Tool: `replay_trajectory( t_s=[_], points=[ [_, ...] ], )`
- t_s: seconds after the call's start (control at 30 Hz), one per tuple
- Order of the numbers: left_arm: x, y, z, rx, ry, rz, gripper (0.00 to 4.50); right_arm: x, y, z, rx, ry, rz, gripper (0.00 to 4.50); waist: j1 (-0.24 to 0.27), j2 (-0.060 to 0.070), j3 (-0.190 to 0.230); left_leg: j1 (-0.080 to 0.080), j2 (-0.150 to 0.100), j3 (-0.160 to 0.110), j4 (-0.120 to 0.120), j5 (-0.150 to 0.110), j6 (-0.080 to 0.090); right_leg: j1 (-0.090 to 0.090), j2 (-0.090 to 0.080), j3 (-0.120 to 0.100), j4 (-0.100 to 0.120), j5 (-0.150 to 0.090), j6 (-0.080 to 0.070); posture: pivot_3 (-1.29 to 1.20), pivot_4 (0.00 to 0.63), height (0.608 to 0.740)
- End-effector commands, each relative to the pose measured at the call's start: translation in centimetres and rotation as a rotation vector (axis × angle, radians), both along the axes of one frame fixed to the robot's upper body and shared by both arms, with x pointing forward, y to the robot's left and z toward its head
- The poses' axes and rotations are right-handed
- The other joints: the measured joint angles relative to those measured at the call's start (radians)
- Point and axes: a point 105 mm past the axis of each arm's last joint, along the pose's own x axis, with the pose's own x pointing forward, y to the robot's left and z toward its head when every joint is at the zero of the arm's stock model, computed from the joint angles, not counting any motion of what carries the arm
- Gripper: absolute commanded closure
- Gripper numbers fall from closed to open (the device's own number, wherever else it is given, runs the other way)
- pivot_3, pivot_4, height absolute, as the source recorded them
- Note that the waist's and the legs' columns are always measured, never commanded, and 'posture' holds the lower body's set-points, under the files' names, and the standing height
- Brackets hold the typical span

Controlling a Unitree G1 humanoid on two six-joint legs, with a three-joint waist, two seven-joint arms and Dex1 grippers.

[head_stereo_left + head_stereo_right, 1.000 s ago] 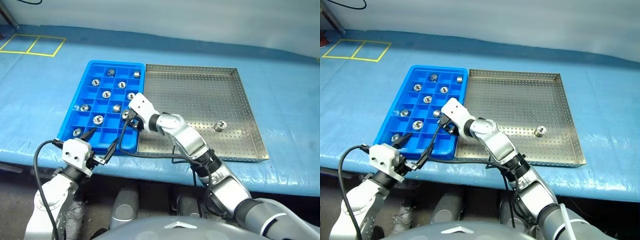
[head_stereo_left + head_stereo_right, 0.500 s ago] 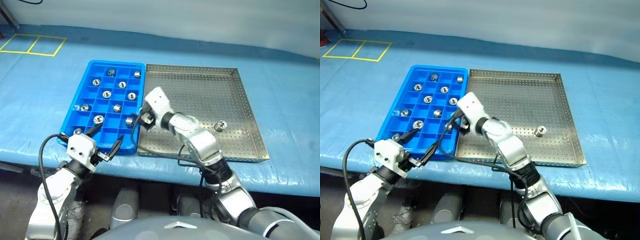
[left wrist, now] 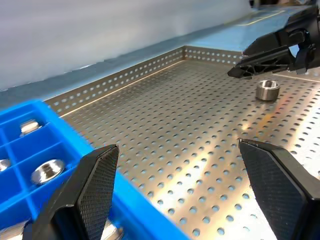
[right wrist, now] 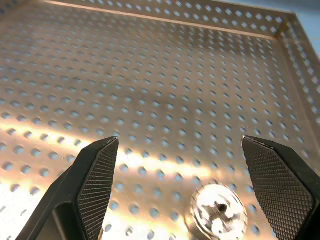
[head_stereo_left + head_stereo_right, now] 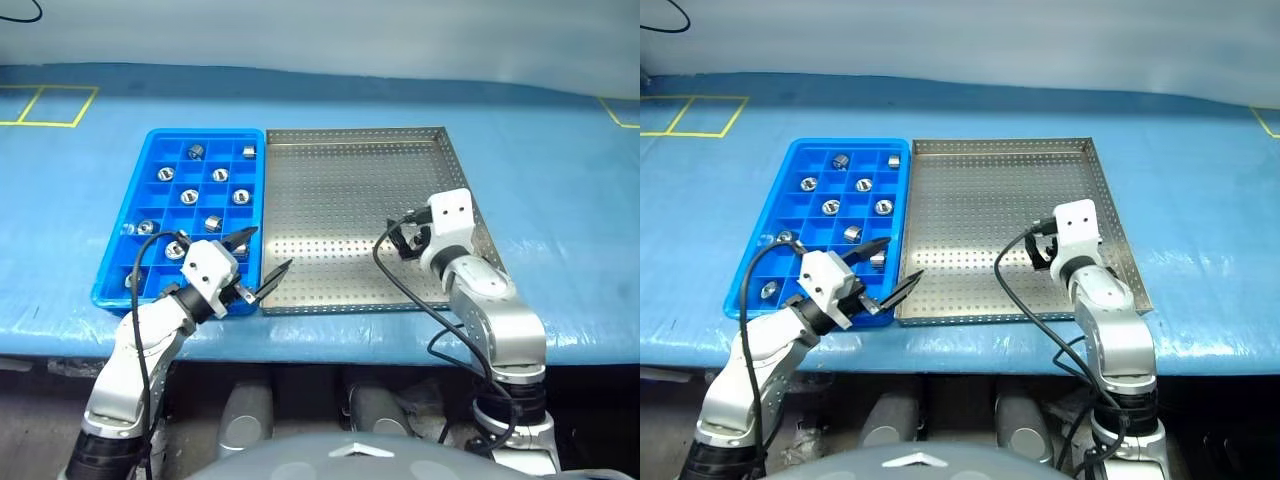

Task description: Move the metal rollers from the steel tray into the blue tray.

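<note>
The blue tray [image 5: 150,225] lies at the left centre of the head view, touching the steel tray [image 5: 340,180] along its right edge. Its grid holds metal rollers [image 5: 190,197] one to a compartment — about ten that I can count, scattered through the cells, most standing with the bore facing up, a few tipped on their sides.

The steel tray fills the middle of the frame, and its perforated floor carries a single roller [image 3: 267,90], near the tray's right rim. It stands upright on its flat end, axis vertical, hole pointing up; in my right wrist view it sits low between my two fingers.

My right gripper [image 5: 405,240] hangs just above that roller, fingers spread wide with nothing between them. My left gripper [image 5: 262,255] sits at the lower left of centre, over the seam where the two trays meet — fingers also parted and empty, pointing toward the right of the frame across the steel tray.
</note>
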Motion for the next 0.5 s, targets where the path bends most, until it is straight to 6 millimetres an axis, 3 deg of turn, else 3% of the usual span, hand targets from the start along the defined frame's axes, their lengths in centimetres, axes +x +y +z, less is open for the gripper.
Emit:
replay_trajectory(
  t_s=[0.03, 0.5],
  points=[
    [0.0, -1.1, 0.0, -0.011, 0.001, -0.050, 0.26, -0.1, -0.5, 1.1, 0.041, -0.051, -0.043, 0.34, -0.015, 0.000, 0.000, 0.000, 0.000, 0.000, 0.000, 0.000, 0.000, 0.000, 0.000, 0.000, 0.000, 0.000, 0.000, 0.04, 0.150, 0.740],
    [0.1, -1.1, -0.5, -0.026, 0.026, -0.057, 0.26, 0.8, -1.7, -2.2, 0.096, 0.008, -0.110, 0.34, -0.029, 0.000, 0.000, 0.000, 0.000, 0.001, 0.002, 0.000, 0.000, 0.001, 0.000, 0.001, 0.000, 0.001, 0.001, 0.04, 0.150, 0.740]
  ],
)
